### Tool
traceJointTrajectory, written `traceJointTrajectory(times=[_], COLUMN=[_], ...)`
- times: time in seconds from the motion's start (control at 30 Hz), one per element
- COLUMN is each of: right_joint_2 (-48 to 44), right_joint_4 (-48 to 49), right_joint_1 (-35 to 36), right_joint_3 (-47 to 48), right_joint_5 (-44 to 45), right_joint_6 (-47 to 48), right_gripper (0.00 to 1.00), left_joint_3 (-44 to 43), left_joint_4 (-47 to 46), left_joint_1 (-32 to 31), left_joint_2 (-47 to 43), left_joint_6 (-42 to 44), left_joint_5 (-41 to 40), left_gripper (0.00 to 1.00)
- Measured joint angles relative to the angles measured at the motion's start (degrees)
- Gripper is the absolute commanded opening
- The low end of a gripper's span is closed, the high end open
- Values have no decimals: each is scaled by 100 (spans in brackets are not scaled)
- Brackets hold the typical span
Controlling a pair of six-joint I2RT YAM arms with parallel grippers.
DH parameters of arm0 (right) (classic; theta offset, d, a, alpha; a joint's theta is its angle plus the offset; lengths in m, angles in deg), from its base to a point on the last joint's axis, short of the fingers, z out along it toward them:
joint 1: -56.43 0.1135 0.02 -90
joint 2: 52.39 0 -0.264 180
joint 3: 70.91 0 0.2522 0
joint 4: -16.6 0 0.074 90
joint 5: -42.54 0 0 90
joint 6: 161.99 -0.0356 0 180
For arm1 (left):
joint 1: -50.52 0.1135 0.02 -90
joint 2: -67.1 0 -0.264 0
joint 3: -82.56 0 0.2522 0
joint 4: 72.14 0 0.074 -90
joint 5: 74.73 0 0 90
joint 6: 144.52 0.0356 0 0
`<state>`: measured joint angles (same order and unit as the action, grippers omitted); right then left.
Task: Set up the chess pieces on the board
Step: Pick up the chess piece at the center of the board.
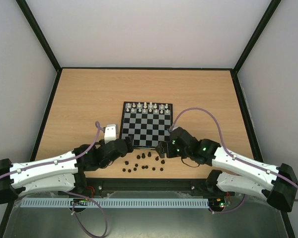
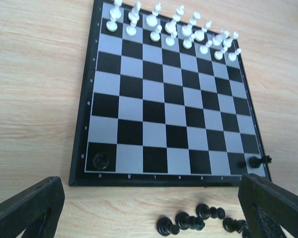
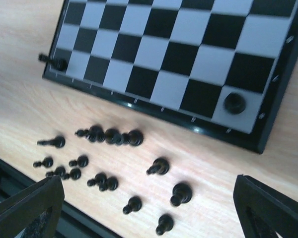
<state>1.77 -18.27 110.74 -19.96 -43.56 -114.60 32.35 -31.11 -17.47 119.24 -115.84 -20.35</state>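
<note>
Your black chess pieces (image 3: 181, 193), white pieces (image 2: 153, 21), black-and-pale-grey checkered board (image 2: 154, 111) with dark border, light wood-grain table (image 1: 89, 99).

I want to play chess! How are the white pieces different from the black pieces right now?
The white pieces stand in two neat rows at the far edge of the board, while most black pieces sit scattered on the table beside its near edge. The white pieces are all on squares; only two black pieces are, one in each near corner. Both sets are tiny chess pieces.
</note>
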Motion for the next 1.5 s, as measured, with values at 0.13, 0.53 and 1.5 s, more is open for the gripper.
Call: traceJointTrajectory(times=[0.13,0.53,1.5], right_joint_2=[306,1558,2275], right_joint_4=[-7,-302,-382], right_joint_1=[678,1515,1635], right_joint_3=[-2,85,254], right_joint_5=[177,1027,1268], right_joint_6=[-286,-1060,-1178], right_gripper=[69,46,14], left_joint_3=[118,487,662], left_joint_4=[44,74,101], left_joint_1=[-11,-22,-22], left_joint_2=[-68,-608,-752], left_joint_6=[0,0,-68], left_joint_5=[251,461,468], left_gripper=[99,99,99])
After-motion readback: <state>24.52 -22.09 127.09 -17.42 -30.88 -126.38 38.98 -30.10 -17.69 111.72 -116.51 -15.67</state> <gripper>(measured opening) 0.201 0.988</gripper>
